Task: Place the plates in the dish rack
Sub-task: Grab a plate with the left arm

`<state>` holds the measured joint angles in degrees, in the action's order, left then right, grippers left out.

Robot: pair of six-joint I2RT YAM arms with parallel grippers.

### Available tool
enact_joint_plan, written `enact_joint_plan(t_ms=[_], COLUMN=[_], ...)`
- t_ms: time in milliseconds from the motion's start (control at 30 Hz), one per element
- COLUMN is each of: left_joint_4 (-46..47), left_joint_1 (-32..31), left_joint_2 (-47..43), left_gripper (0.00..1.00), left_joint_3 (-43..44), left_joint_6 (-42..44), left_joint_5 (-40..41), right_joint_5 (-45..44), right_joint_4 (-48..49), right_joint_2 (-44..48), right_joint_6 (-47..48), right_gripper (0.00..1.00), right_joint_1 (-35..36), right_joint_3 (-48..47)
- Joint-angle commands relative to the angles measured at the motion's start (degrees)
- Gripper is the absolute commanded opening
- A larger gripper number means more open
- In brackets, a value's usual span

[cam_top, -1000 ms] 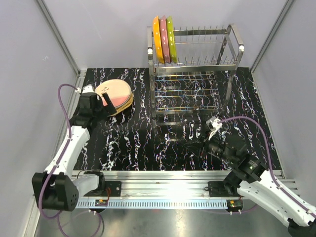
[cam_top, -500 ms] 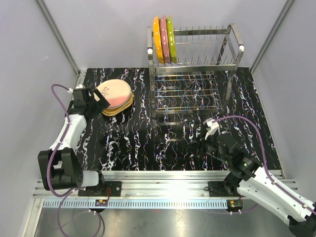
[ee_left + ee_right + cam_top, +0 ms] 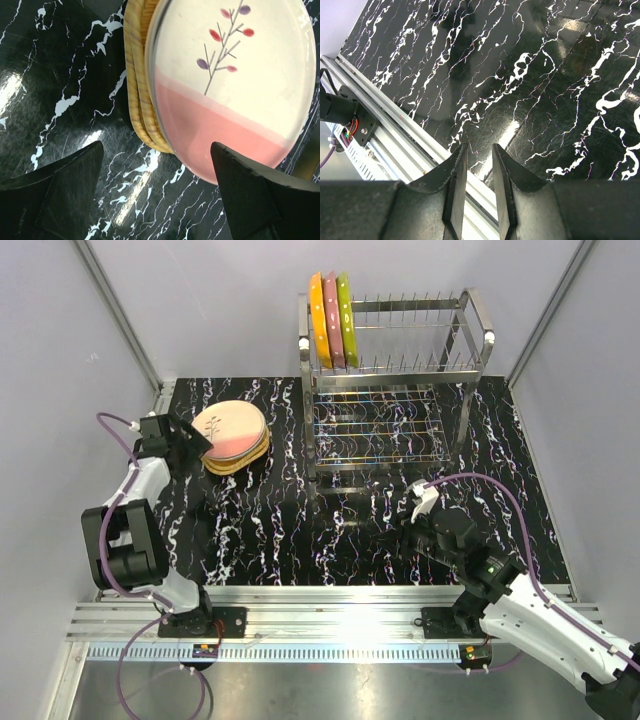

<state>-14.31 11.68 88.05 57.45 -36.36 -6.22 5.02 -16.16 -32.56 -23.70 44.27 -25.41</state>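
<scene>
**1. Objects and tooling**

1.1 The dish rack (image 3: pixel 487 345) stands at the upper centre of the top view, at the far side of the table. Its upright prongs keep plates on edge. Three plates occupy the left end of the upper tier: the orange plate (image 3: pixel 319 318), the pink plate (image 3: pixel 333 320) and the lime-green plate (image 3: pixel 346 318). They stand close together; the slots to their right are vacant.

1.2 The stack of plates (image 3: pixel 235 435) lies flat at the left of the top view, well apart from the rack. The cream leaf-motif plate (image 3: pixel 235 85), half pink, lies uppermost. Tan plates (image 3: pixel 137 100) show beneath it, offset toward the lower right.

1.3 The left gripper (image 3: pixel 188 445) sits just beside the stack's left edge. In the wrist view its fingers (image 3: pixel 55 185) are spread wide, with the stack rim between them. Nothing is grasped. Judgement: this is an approach pose for lifting the top plate.

1.4 The right gripper (image 3: pixel 479 195) hangs over bare table at the lower right of the top view. Its jaws are drawn nearly together, with only a slit between them. It holds nothing. Judgement: it is parked clear of the work.

**2. Surface and room**

2.1 Pale grey wall panels (image 3: pixel 200 310) enclose the cell on three sides.

2.2 The table (image 3: pixel 260 530) is glossy black with white veining and reflects overhead light.

2.3 An aluminium rail (image 3: pixel 330 625) along the bottom edge carries both arm bases.
</scene>
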Motion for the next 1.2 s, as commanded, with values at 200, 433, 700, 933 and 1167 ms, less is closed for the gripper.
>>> enact_joint_plan(t_ms=[200, 433, 700, 933, 1167], left_joint_4=[7.1, 8.59, 9.21, 8.59, 8.16], left_joint_1=[1.06, 1.59, 2.03, 2.12, 2.2], left_joint_2=[5.02, 5.55, 5.47, 3.53, 0.99], left_gripper=[0.8, 0.66, 0.39, 0.13, 0.0], left_joint_3=[4.25, 4.07, 3.46, 2.58, 2.14], left_joint_6=[-2.84, -3.28, -3.54, -2.75, -2.14], left_joint_5=[-2.84, -2.57, -3.19, -1.87, -2.48], right_joint_5=[-1.59, -2.29, -2.64, -2.99, -2.99], right_joint_4=[2.8, 2.8, 2.63, 2.45, 2.37], right_joint_2=[-0.31, -1.02, -0.58, -0.4, 0.21], right_joint_6=[-0.11, -0.03, -0.2, -0.29, -0.38], right_gripper=[0.33, 0.33, 0.33, 0.32, 0.32], right_joint_1=[0.64, 0.64, 0.64, 0.55, 0.64], right_joint_3=[0.01, -0.17, -0.17, -0.08, -0.08])
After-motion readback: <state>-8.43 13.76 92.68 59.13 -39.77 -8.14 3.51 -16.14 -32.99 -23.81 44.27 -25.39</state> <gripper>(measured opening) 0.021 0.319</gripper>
